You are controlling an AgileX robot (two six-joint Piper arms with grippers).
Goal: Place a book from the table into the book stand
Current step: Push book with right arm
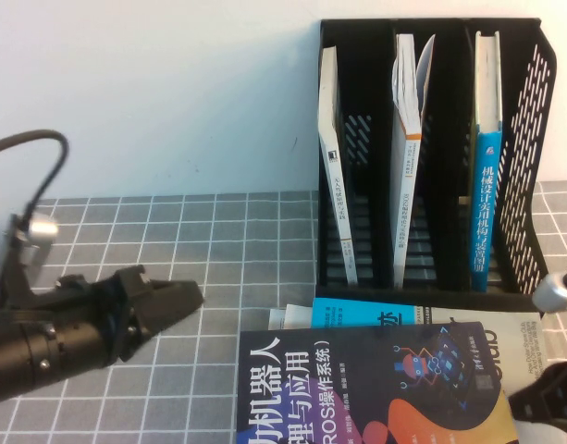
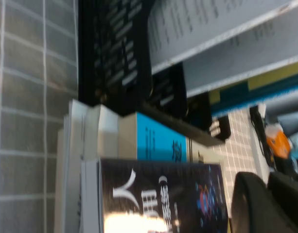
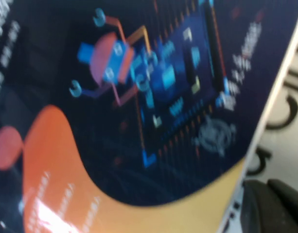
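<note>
- The book (image 1: pixel 375 388) lies flat at the counter's near edge, on top of a stack; its dark cover shows large white Chinese characters, "ROS", a small robot graphic and an orange swirl.
- Under it, a cyan book (image 1: pixel 362 313) pokes out toward the far side, and a white one (image 1: pixel 533 338) with big dark letters, partly hidden, shows toward the right edge.
- Right claw (image 1: pixel 542 402) sits at the near right edge, beside the book's right side; whether its fingers are apart or together cannot be told.
- Left claw (image 1: pixel 172 303) hovers over the counter (image 1: pixel 246 240) near the left edge, fingers together, holding nothing, well apart from the book.
- The counter's grey cloth carries a white grid.
- The stand (image 1: pixel 431 157), at the far right, holds three upright books, the rightmost blue-spined (image 1: pixel 485 213) with Chinese lettering.
- A plain pale wall lies behind.
</note>
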